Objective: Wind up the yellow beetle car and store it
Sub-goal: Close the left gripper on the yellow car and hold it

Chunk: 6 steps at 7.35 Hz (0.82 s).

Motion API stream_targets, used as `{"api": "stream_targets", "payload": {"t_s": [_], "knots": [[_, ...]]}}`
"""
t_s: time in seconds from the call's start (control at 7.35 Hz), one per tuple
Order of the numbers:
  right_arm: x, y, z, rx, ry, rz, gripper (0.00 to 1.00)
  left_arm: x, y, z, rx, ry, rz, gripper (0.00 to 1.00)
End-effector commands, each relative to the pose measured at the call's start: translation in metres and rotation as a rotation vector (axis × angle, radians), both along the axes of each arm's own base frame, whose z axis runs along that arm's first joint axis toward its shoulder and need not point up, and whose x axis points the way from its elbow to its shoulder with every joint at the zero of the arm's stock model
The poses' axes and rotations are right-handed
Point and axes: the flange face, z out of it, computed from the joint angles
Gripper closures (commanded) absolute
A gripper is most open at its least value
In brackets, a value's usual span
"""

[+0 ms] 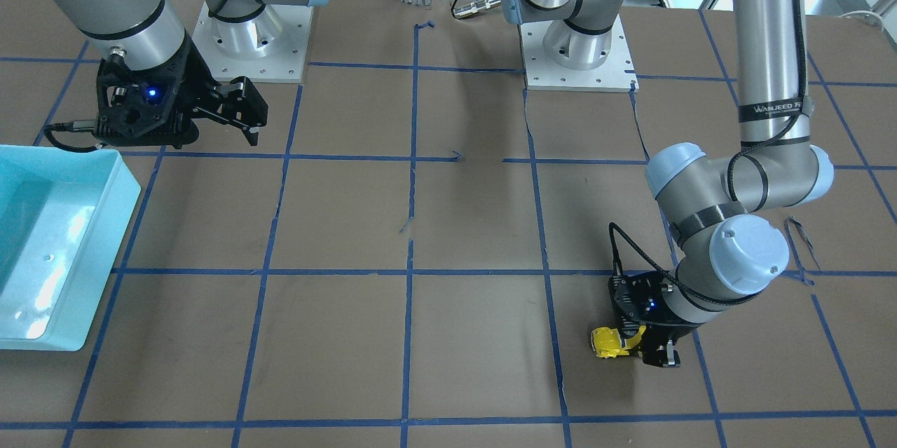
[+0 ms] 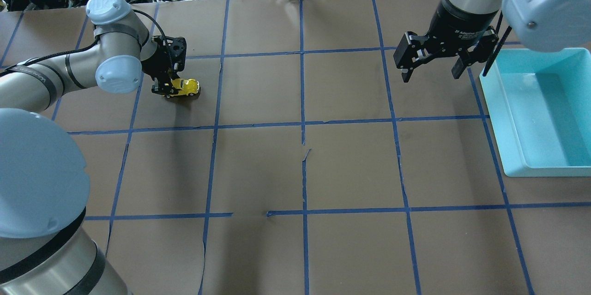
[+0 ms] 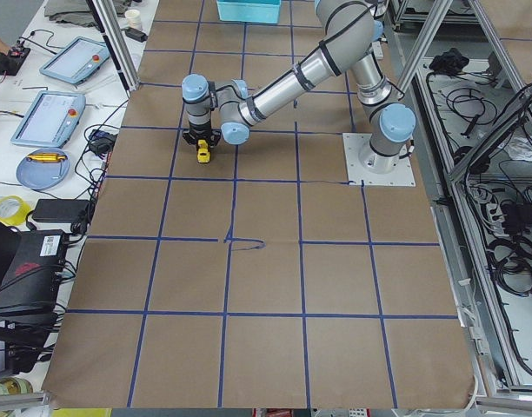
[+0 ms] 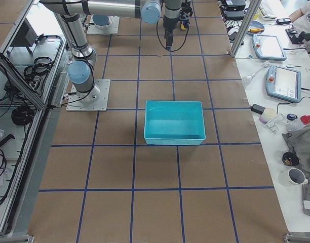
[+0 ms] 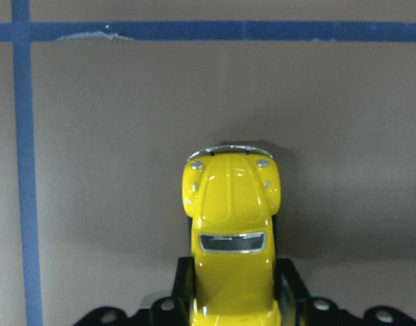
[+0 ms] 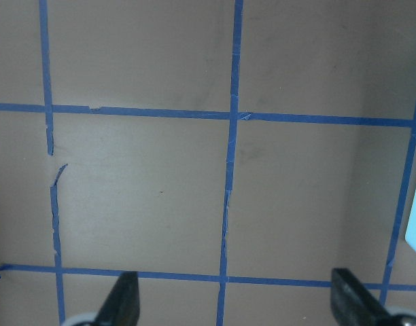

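The yellow beetle car [image 2: 185, 87] stands on the brown table at the far left, also seen in the front view [image 1: 608, 343], the left side view [image 3: 202, 154] and the left wrist view [image 5: 231, 238]. My left gripper [image 2: 167, 87] is low at the table, shut on the car's rear half; the car's nose sticks out beyond the fingers. My right gripper [image 2: 430, 65] hangs open and empty above the table, just left of the turquoise bin [image 2: 517, 147]. Its fingertips [image 6: 126, 299] show spread wide in the right wrist view.
The turquoise bin [image 1: 105, 238] sits on the robot's right side of the table, and nothing shows inside it. Blue tape lines [image 2: 302, 124] grid the brown paper surface. The two arm bases [image 1: 578, 55] stand at the robot's side of the table.
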Motion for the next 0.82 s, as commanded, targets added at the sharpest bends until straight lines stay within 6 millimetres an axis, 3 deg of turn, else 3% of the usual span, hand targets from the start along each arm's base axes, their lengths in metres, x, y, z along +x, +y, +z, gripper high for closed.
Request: {"api": "stream_targets", "payload": {"t_s": [0.0,0.68], "knots": [[0.0002,0.0007,-0.003,0.005,-0.002,0.0,0.0,0.0008,0.0009,0.0008,-0.001,-0.001,-0.013,1.0],[-0.0003,0.0013,-0.0047,0.003,0.003,0.0,0.0,0.0038,0.0013,-0.0028,0.005,-0.001,-0.024,1.0]]}}
